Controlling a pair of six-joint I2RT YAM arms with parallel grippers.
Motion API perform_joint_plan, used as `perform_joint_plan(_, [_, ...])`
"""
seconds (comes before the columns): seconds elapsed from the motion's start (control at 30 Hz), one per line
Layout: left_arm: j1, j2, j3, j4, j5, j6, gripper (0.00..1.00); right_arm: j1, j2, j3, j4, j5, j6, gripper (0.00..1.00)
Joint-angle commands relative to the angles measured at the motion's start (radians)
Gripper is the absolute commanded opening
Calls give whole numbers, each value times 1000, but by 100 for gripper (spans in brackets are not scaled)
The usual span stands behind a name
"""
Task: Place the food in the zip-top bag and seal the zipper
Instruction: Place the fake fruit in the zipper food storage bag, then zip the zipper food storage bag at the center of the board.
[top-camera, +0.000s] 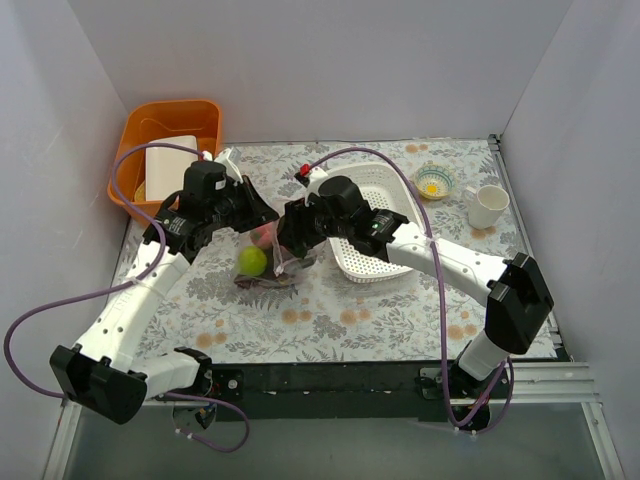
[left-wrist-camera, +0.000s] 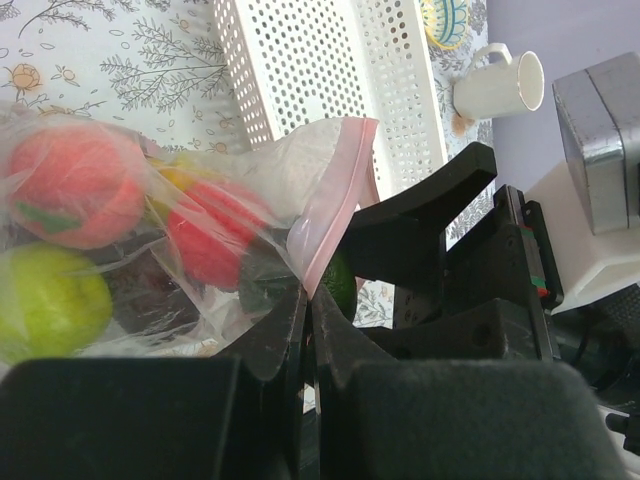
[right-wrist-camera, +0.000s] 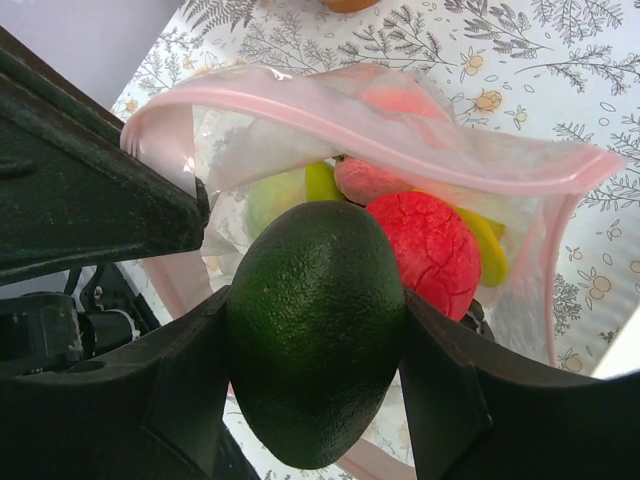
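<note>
The clear zip-top bag (top-camera: 268, 262) lies mid-table with its mouth held open. Its pink zipper strip (right-wrist-camera: 340, 110) arches over the opening. Inside I see a red fruit (right-wrist-camera: 422, 252), a pink one (right-wrist-camera: 362, 178), a green one (left-wrist-camera: 45, 300) and yellow star fruit (right-wrist-camera: 485, 245). My right gripper (right-wrist-camera: 315, 340) is shut on the dark green avocado (right-wrist-camera: 315, 330) and holds it right at the bag's mouth. My left gripper (left-wrist-camera: 308, 300) is shut on the bag's pink rim (left-wrist-camera: 335, 215), pinching it between the fingertips.
A white perforated basket (top-camera: 385, 220) stands just right of the bag. An orange bin (top-camera: 165, 150) sits at the back left. A small patterned bowl (top-camera: 434, 182) and a white mug (top-camera: 487, 205) are at the back right.
</note>
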Motion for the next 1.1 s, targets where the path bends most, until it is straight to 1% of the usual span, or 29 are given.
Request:
perform_joint_plan(0.0, [0,-60,30,-11,-22,-11,0,4,-20,50,79,3,0,57])
perform_joint_plan(0.07, [0,-69,33,-15,-31,-16,0,2,-31,49,84,27,-8,63])
perform_joint_plan(0.1, [0,-72,35,-15,-33,-20,0,2,-34,47,88,53,-11,69])
perform_joint_plan(0.13, [0,-74,38,-17,-35,-22,0,2,-39,47,99,64,-14,71])
perform_joint_plan(0.2, [0,-75,42,-20,-33,-23,0,-4,-42,49,110,79,-19,72])
perform_joint_plan(0.27, [-2,-75,49,-24,-25,-23,0,-16,-17,79,107,69,-19,71])
perform_joint_plan(0.4, [0,-80,50,-20,-13,-31,0,-19,18,115,113,34,-32,65])
perform_joint_plan(0.5, [0,-78,50,-20,-13,-32,0,-19,45,134,113,-9,-23,64])
perform_joint_plan(0.57, [0,-78,50,-18,-12,-34,0,-19,47,139,104,-4,-22,63])
perform_joint_plan(0.67, [0,-78,52,-18,-18,-34,0,-19,-26,70,110,101,-13,68])
perform_joint_plan(0.7, [0,-78,52,-18,-19,-32,0,-21,-51,50,96,183,-14,70])
perform_joint_plan(0.77, [0,-77,52,-20,-21,-31,0,-30,-123,1,82,236,-25,71])
perform_joint_plan(0.8, [0,-75,52,-21,-21,-31,0,-30,-147,-11,61,294,-34,72])
perform_joint_plan(0.83, [0,-75,53,-20,-21,-31,0,-31,-193,-37,50,320,-36,72])
perform_joint_plan(0.9, [0,-72,52,-18,-21,-32,0,-34,-227,-50,27,377,-36,72])
perform_joint_plan(0.93, [0,-71,52,-15,-18,-31,0,-38,-247,-48,-17,394,-34,73])
perform_joint_plan(1.07, [0,-63,52,-5,-7,-32,0,-38,-255,-62,-69,394,-25,72])
